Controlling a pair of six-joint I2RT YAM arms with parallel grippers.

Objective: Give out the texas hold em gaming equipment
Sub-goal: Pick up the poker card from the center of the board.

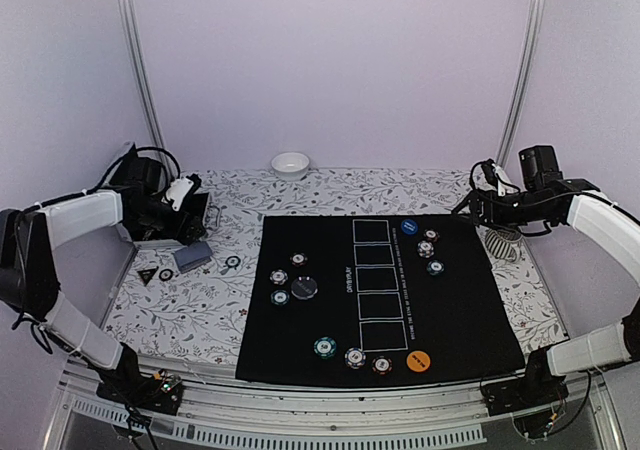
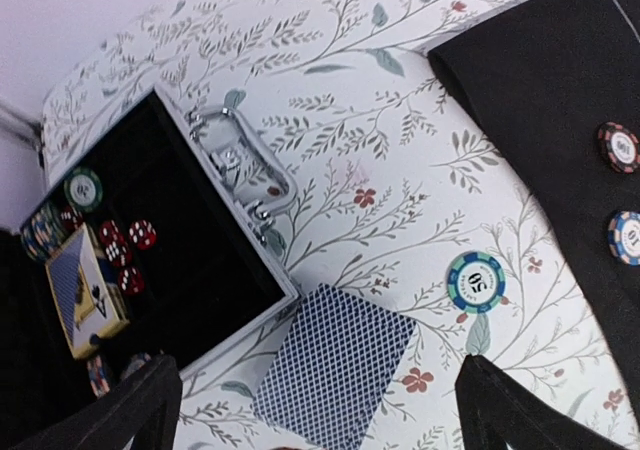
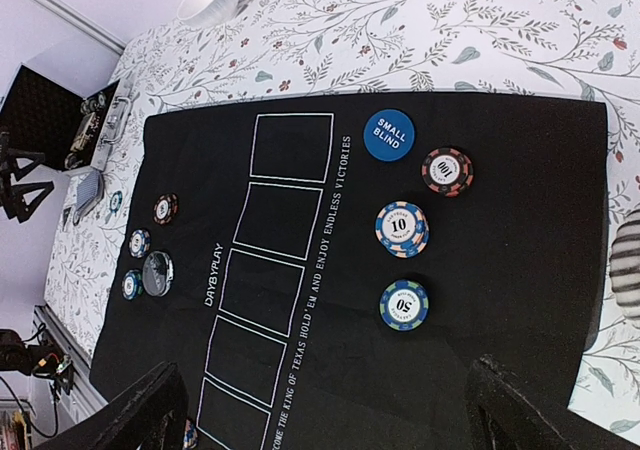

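A blue-backed deck of playing cards [image 2: 335, 365] [image 1: 192, 257] lies on the floral cloth beside the open case. My left gripper [image 2: 320, 425] [image 1: 190, 232] hangs open just above it, one finger on each side, touching nothing. A green-and-blue poker chip [image 2: 476, 282] lies on the cloth close by. My right gripper [image 3: 330, 420] [image 1: 478, 208] is open and empty over the black mat [image 1: 460, 310]. Near it on the mat are the blue button disc [image 3: 388, 135] and three chip stacks [image 3: 402, 228]. Other chips [image 1: 280, 276], a dark disc [image 1: 304, 288] and an orange disc [image 1: 418, 361] also lie on the mat.
The open black case [image 2: 190, 230] at the far left holds chips, red dice and a card box. A white bowl [image 1: 290, 164] stands at the back. A striped grey-white object [image 1: 503, 242] sits at the mat's right edge. Two small dark tokens [image 1: 156, 275] lie on the cloth.
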